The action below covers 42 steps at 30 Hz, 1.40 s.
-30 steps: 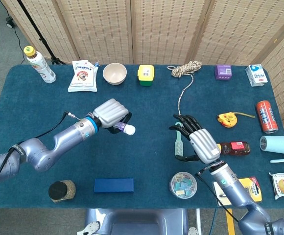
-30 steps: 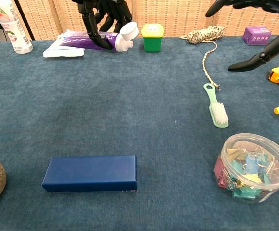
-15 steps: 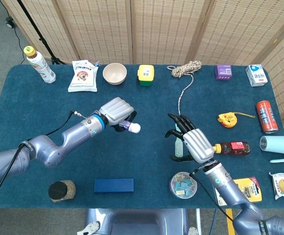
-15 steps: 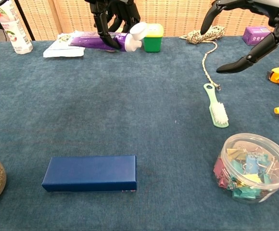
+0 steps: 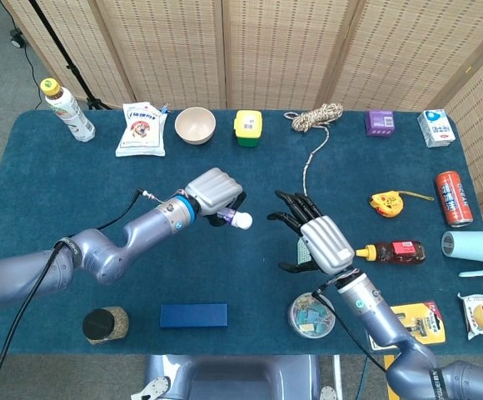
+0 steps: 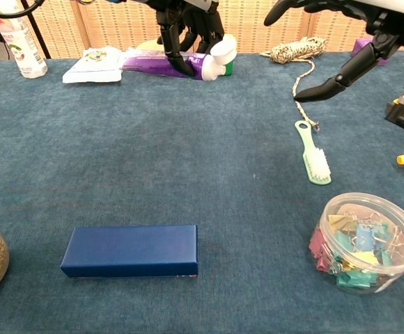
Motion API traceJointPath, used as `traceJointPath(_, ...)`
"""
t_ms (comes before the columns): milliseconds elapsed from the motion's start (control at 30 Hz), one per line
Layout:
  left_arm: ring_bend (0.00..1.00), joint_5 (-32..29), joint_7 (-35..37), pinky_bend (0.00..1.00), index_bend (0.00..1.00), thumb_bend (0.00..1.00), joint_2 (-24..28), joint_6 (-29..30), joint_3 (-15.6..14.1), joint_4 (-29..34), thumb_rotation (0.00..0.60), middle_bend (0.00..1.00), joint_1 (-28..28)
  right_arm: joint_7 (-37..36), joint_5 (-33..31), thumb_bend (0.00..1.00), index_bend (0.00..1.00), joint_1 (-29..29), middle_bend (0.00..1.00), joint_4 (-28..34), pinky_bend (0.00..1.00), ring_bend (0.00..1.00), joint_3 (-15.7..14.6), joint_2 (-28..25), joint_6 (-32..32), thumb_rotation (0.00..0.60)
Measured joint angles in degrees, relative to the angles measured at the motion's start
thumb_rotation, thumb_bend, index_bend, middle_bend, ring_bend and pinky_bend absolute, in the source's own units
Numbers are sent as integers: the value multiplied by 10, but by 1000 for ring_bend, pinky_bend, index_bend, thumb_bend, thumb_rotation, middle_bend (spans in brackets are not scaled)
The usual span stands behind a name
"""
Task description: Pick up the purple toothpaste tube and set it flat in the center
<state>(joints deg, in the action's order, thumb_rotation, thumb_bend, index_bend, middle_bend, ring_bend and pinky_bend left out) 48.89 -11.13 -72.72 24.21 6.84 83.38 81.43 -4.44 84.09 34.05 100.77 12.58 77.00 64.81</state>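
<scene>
My left hand (image 5: 215,192) grips the purple toothpaste tube (image 6: 167,63) and holds it level above the blue table (image 5: 250,275), left of the middle. Its white cap (image 5: 241,220) pokes out to the right of the hand. In the chest view the tube lies horizontal under the dark fingers (image 6: 188,28), cap (image 6: 222,52) to the right. My right hand (image 5: 321,242) hovers over the table right of centre with its fingers spread and nothing in it; its dark fingers (image 6: 327,83) show at the top right of the chest view.
A green brush (image 6: 313,154) lies under the right hand, a tub of clips (image 6: 366,240) nearer the front. A blue box (image 6: 131,250) lies front left beside a jar of brown grains. A rope (image 5: 316,117), yellow-green container (image 5: 247,127), bowl (image 5: 196,125), and sauce bottle (image 5: 391,252) stand around.
My left hand has carried the tube to the right, toward the middle of the table. My right hand has drifted left and a little forward, fingers still spread.
</scene>
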Motion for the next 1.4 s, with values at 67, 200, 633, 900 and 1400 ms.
traceJointPath(67,590,-8,-3,667,630,804,-5,4,-3,-4,600,558,6,2,-3,0,224,3,0,0,0,0,0,2,-3,600)
traceJointPath(200,590,-24,-6,667,631,804,-13,9,-7,-10,600,559,16,4,-10,0,224,9,0,-2,0,0,0,9,-10,600)
traceJointPath(633,591,-50,-11,667,631,804,-24,20,-16,-17,600,559,38,11,-27,0,222,20,0,-13,0,0,0,22,-17,600)
traceJointPath(900,591,-50,-9,667,630,804,-23,26,-17,-13,600,559,39,13,-35,0,223,22,0,-20,0,0,-5,26,-20,600)
traceJointPath(1400,591,-45,-4,667,630,805,-25,41,-16,-9,600,559,32,11,-38,0,218,29,0,-31,0,0,-9,36,-28,600)
